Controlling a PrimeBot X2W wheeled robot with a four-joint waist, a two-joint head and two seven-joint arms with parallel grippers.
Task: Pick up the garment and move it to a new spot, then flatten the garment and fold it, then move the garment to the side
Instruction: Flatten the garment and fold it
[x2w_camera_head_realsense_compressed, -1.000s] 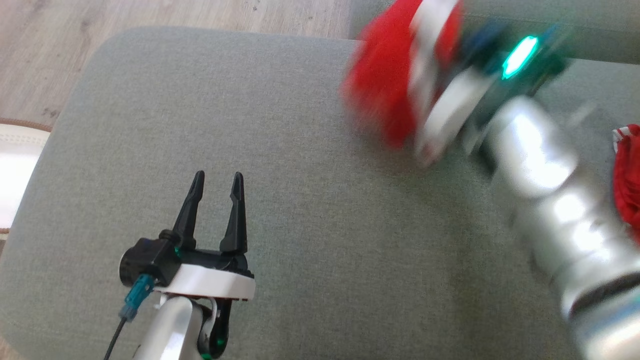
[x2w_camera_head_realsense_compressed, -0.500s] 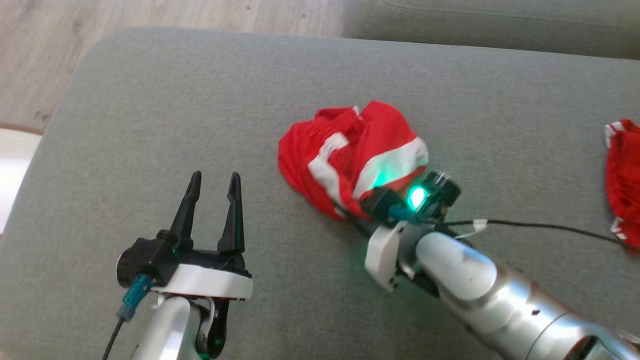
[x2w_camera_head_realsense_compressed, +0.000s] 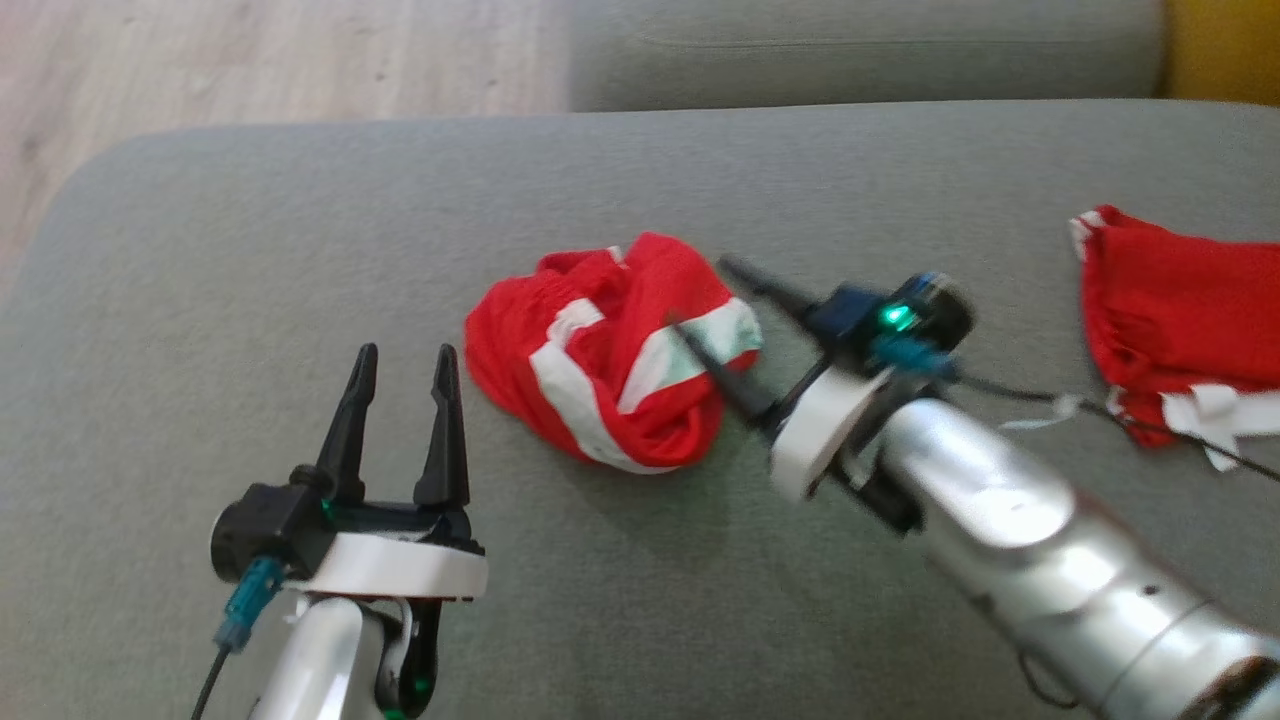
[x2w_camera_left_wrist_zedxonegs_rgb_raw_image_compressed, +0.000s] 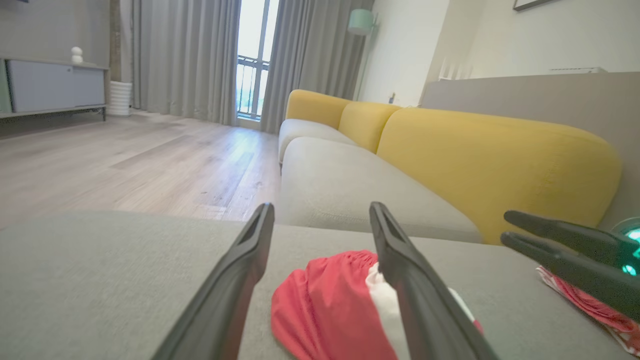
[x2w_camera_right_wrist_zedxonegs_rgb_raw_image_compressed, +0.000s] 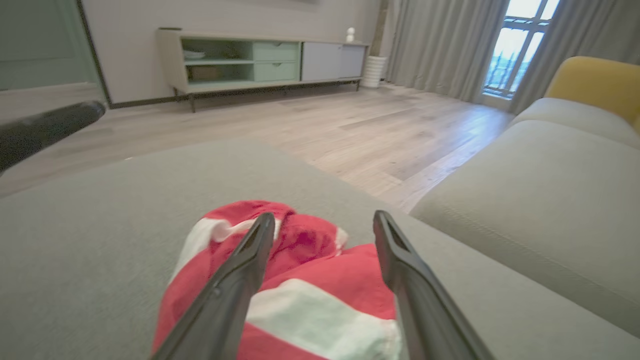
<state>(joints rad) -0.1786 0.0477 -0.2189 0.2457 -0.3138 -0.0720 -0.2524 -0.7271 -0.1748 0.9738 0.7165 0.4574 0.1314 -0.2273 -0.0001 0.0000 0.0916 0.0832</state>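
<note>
The garment (x2w_camera_head_realsense_compressed: 600, 350) is red cloth with white bands, lying crumpled in a heap at the middle of the grey cushion (x2w_camera_head_realsense_compressed: 300, 250). My right gripper (x2w_camera_head_realsense_compressed: 697, 292) is open at the heap's right edge, its fingers low over the cloth and holding nothing. In the right wrist view the garment (x2w_camera_right_wrist_zedxonegs_rgb_raw_image_compressed: 300, 300) lies under and between the spread fingers of the right gripper (x2w_camera_right_wrist_zedxonegs_rgb_raw_image_compressed: 324, 215). My left gripper (x2w_camera_head_realsense_compressed: 407, 352) stands open and empty a short way left of the heap. The left wrist view has the garment (x2w_camera_left_wrist_zedxonegs_rgb_raw_image_compressed: 325, 310) just ahead of the left gripper (x2w_camera_left_wrist_zedxonegs_rgb_raw_image_compressed: 321, 206).
A second red and white cloth (x2w_camera_head_realsense_compressed: 1170, 310) lies at the cushion's right end under my right arm's cable. A grey seat (x2w_camera_head_realsense_compressed: 850, 50) with a yellow backrest (x2w_camera_left_wrist_zedxonegs_rgb_raw_image_compressed: 500, 160) lies beyond. Wood floor (x2w_camera_head_realsense_compressed: 200, 60) borders the cushion's far left edge.
My right gripper swung the garment from the far right down onto the cushion's middle, then opened and let it go. The head camera has shifted. The left gripper moved a little to the right, nearer the heap.
</note>
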